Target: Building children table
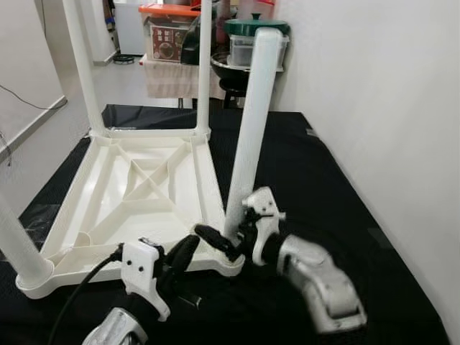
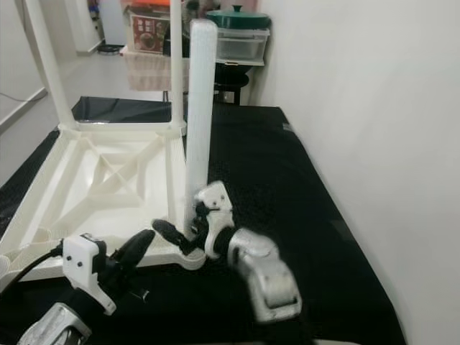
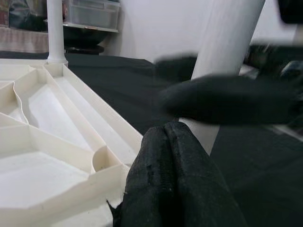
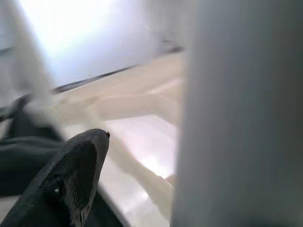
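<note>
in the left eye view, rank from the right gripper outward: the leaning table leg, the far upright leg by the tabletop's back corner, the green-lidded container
1. leaning table leg, right at the right gripper
2. far upright leg, across the upturned tabletop
3. green-lidded container, behind the mat by the wall
</note>
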Robot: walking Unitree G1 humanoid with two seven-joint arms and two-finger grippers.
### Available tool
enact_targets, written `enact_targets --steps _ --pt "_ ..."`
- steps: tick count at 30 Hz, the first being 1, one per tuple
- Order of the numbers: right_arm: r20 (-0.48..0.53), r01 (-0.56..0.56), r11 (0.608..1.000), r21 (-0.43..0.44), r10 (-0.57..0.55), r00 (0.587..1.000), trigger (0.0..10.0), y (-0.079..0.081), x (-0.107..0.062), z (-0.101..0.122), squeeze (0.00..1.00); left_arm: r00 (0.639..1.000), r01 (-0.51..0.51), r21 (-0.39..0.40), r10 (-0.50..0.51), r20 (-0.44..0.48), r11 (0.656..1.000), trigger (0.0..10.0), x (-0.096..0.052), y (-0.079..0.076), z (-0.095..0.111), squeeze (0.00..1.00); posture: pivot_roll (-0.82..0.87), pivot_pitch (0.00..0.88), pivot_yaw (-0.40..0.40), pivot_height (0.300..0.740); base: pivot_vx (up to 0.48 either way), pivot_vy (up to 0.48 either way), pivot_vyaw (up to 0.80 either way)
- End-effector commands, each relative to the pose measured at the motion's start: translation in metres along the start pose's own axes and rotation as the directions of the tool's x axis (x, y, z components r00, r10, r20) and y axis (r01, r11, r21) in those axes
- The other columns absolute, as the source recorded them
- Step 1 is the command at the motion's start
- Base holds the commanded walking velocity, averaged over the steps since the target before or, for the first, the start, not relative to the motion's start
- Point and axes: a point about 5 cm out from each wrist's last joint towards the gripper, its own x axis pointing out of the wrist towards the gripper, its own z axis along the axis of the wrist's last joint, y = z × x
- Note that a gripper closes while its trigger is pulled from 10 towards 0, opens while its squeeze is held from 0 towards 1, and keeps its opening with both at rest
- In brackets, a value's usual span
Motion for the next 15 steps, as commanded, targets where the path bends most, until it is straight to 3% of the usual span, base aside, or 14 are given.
enact_targets --steps 1,3,5,9,10,12,13,15 --pt "0.005 -0.087 0.996 -0.001 0.087 0.996 10.0 0.005 0.003 -0.003 0.00 1.000 0.001 0.001 -0.001 -0.012 1.000 10.0 0.000 0.000 -0.003 0.00 0.05 0.000 -0.104 0.740 0.000 0.000 0.00" --pt "-0.002 -0.132 0.991 -0.027 0.132 0.991 10.0 -0.003 0.000 0.002 0.00 1.000 0.001 0.001 0.000 -0.013 1.000 10.0 0.001 0.000 -0.003 0.00 0.05 0.000 -0.105 0.740 0.000 0.000 0.00" --pt "0.010 -0.135 0.991 -0.022 0.135 0.991 10.0 -0.029 -0.005 0.013 0.00 1.000 -0.001 0.003 0.001 -0.013 1.000 10.0 0.001 0.001 -0.004 0.00 0.05 0.000 -0.106 0.740 0.000 0.000 0.00" --pt "0.023 -0.110 0.994 0.002 0.110 0.994 10.0 -0.045 -0.009 0.018 0.00 1.000 -0.002 0.003 0.002 -0.014 1.000 10.0 0.002 0.001 -0.004 0.00 0.05 0.000 -0.107 0.740 0.000 0.000 0.00" --pt "0.024 -0.129 0.992 0.016 0.128 0.991 5.6 -0.050 -0.013 0.018 0.00 1.000 -0.001 0.002 0.001 -0.014 1.000 10.0 0.002 0.001 -0.004 0.00 0.06 0.000 -0.107 0.740 0.000 0.000 0.00" --pt "0.024 -0.148 0.989 0.023 0.147 0.989 5.6 -0.052 -0.016 0.018 0.00 1.000 -0.001 0.001 0.001 -0.014 1.000 10.0 0.002 0.000 -0.004 0.00 0.06 0.000 -0.107 0.740 0.000 0.000 0.00" --pt "0.027 -0.158 0.987 0.033 0.157 0.987 0.0 -0.054 -0.019 0.017 0.00 1.000 0.000 0.001 0.000 -0.014 1.000 10.0 0.002 0.000 -0.005 0.00 0.06 0.000 -0.105 0.740 0.000 0.000 0.00" --pt "0.030 -0.168 0.985 0.035 0.167 0.986 0.0 -0.056 -0.021 0.017 0.00 1.000 0.000 0.000 0.000 -0.014 1.000 10.0 0.002 0.000 -0.005 0.00 0.06 0.000 -0.107 0.740 0.000 0.000 0.00"
